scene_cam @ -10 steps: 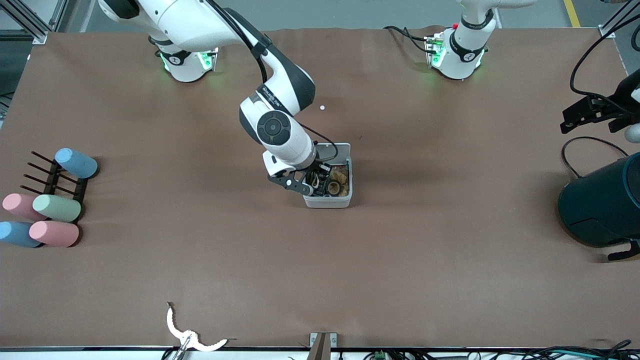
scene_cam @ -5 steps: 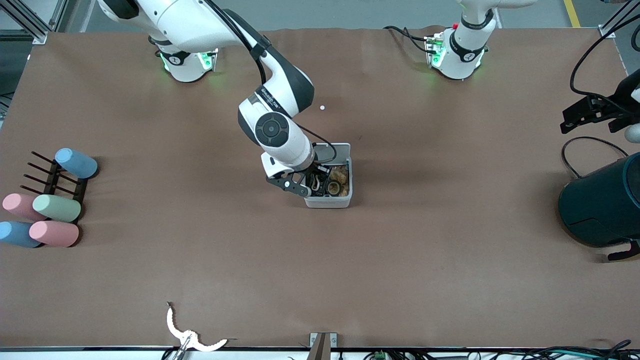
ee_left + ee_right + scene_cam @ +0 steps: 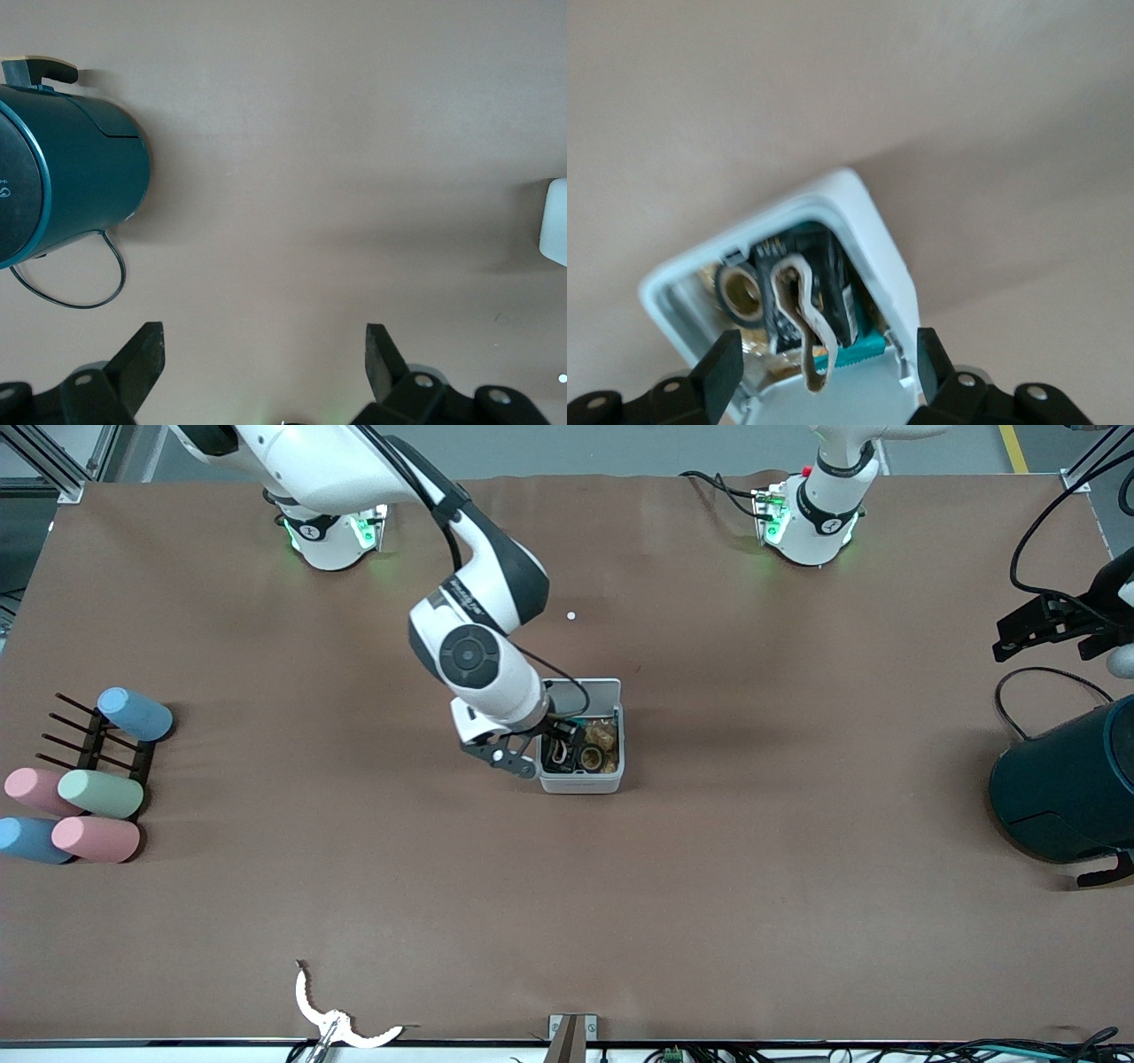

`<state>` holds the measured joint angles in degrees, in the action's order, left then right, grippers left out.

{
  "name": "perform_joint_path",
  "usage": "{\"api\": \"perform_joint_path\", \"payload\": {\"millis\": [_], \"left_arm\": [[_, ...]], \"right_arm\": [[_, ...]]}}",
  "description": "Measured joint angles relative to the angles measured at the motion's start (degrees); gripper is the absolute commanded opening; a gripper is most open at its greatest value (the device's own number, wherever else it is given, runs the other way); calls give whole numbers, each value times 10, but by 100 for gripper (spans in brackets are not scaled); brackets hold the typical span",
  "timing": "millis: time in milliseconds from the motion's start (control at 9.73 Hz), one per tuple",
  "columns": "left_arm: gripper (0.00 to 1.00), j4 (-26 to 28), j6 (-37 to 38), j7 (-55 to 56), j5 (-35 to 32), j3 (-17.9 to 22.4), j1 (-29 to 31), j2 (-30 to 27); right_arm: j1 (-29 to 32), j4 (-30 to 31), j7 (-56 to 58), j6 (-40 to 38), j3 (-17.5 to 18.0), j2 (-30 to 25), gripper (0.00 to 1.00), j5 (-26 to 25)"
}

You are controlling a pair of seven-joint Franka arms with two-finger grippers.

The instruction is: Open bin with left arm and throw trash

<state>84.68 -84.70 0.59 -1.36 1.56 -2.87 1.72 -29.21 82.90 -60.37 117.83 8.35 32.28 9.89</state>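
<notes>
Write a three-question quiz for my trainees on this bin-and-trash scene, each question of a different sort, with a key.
1. True or false: the bin stands with its lid closed.
2. Where does the dark wrapper packet with the white cord lie?
A. on the table beside the bin
B. inside the bin
C. between the right pincer's fingers
3. Fill in: the left pincer hangs open above bare table near the dark teal ______.

Key
1. False: the lid is up and the contents show.
2. B: it lies in the bin next to the black tape ring; the right pincer is open over the bin with nothing between its fingers.
3. cylinder
</notes>
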Motion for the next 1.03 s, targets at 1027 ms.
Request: {"api": "perform_joint_path", "payload": {"millis": [1027], "left_arm": [[100, -1, 0, 0, 0, 0, 0, 2]], "right_arm": [[387, -11, 557, -404, -4, -278, 99, -56]]}}
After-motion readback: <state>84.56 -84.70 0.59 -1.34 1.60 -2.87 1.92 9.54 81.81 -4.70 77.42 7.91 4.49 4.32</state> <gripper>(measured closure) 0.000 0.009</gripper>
